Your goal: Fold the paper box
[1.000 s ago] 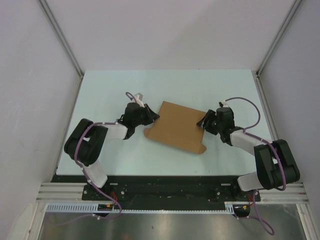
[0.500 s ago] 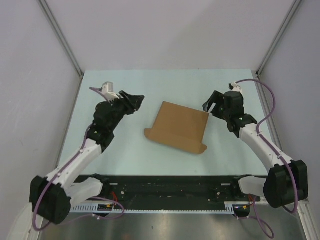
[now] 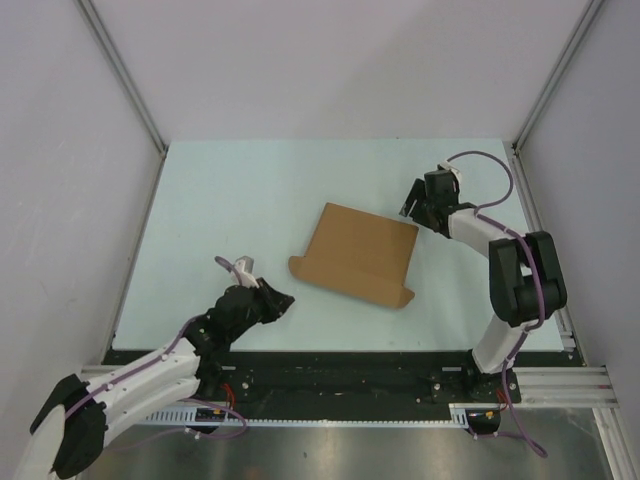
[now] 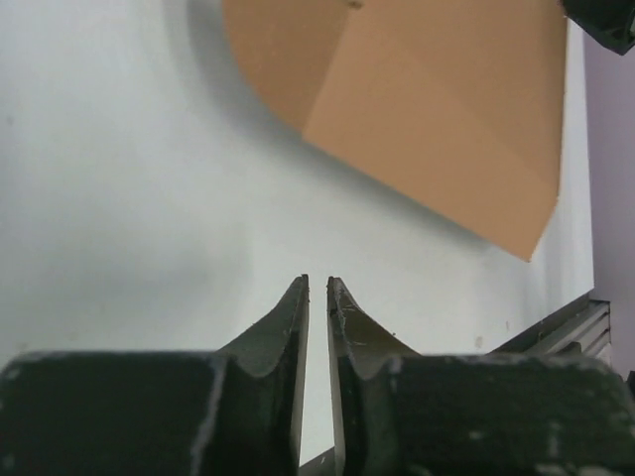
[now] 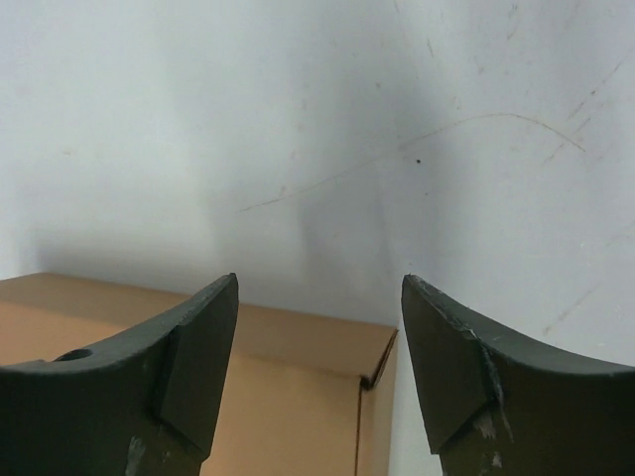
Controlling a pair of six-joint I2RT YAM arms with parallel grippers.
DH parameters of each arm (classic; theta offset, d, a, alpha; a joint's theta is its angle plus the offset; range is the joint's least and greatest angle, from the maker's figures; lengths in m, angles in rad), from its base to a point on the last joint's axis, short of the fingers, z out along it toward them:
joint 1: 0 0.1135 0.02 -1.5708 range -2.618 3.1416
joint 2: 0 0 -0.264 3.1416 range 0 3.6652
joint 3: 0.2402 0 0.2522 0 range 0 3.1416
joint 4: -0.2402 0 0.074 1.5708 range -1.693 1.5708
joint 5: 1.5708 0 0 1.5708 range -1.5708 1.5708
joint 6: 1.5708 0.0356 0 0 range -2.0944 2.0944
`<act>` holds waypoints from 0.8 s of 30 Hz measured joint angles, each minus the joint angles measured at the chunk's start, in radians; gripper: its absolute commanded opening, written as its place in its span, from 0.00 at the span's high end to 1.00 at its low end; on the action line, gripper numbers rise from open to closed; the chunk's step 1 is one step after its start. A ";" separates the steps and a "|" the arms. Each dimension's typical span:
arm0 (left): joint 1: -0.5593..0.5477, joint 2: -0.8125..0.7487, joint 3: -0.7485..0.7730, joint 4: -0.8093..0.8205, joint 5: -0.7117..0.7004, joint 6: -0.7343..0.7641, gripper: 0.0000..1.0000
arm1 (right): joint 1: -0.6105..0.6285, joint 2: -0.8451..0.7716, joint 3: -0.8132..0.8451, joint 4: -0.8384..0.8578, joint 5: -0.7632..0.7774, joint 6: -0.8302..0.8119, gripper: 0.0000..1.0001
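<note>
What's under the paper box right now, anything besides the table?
The paper box lies on the pale table, and nothing pokes out past its edges in the top or left wrist views. The patch directly beneath is covered by the box itself and cannot be checked.

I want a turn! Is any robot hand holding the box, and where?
Nothing is held. The left gripper is nearly shut, away from the paper box; the right gripper is open by its corner.

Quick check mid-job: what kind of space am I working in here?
Most likely a lab test cell: plain white wall panels in aluminium framing enclose a pale table, and two arms are bolted to a rail at its near edge.
</note>
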 measured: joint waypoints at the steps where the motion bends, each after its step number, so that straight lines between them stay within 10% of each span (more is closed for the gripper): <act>1: -0.002 0.002 -0.022 0.000 0.002 -0.017 0.87 | 0.000 0.022 0.004 0.000 0.002 -0.003 0.28; 24: 0.033 0.355 -0.051 0.271 0.027 -0.089 0.83 | 0.259 -0.230 -0.336 -0.128 0.040 0.080 0.26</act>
